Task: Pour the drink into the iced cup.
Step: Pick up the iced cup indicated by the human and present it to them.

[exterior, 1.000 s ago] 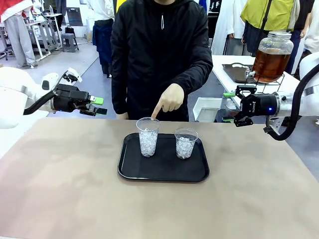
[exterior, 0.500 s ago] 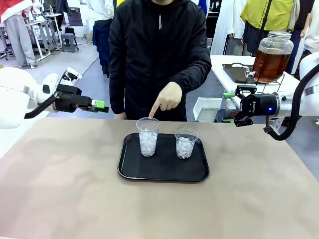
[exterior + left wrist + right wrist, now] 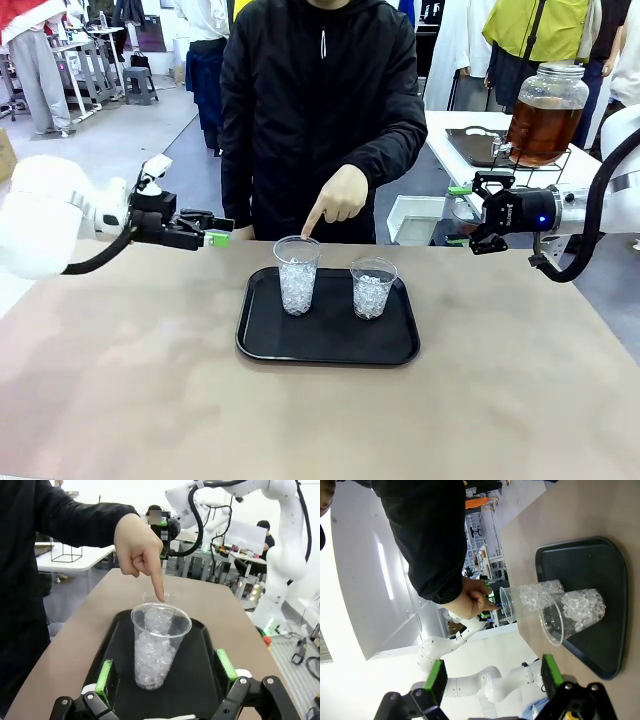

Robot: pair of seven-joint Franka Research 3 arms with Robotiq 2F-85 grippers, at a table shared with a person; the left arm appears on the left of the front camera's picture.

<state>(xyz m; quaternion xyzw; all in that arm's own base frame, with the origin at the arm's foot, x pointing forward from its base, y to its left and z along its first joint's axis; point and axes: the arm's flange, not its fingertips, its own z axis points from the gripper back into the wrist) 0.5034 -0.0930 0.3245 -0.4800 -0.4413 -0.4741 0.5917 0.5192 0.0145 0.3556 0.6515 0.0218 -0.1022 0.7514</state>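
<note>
Two clear plastic cups of ice stand on a black tray [image 3: 330, 348]: a taller cup [image 3: 297, 275] on the left and a shorter cup [image 3: 372, 287] on the right. A person's hand [image 3: 338, 198] points a finger at the taller cup's rim. The amber drink [image 3: 540, 130] fills a glass dispenser jar on a side table at the back right. My left gripper [image 3: 216, 230] hovers open, left of the tray, aimed at the taller cup [image 3: 157, 645]. My right gripper [image 3: 462, 215] is open, off the table's right far edge, below the jar, facing the cups [image 3: 555, 605].
The brown table top [image 3: 130, 380] stretches wide around the tray. The person stands at the far edge behind the tray. A white bin [image 3: 415, 218] sits behind the table near my right gripper. The jar rests on a wire stand [image 3: 560, 165].
My left gripper has swung right and down, closer to the tray and the taller cup. The right arm and the pointing hand have stayed put.
</note>
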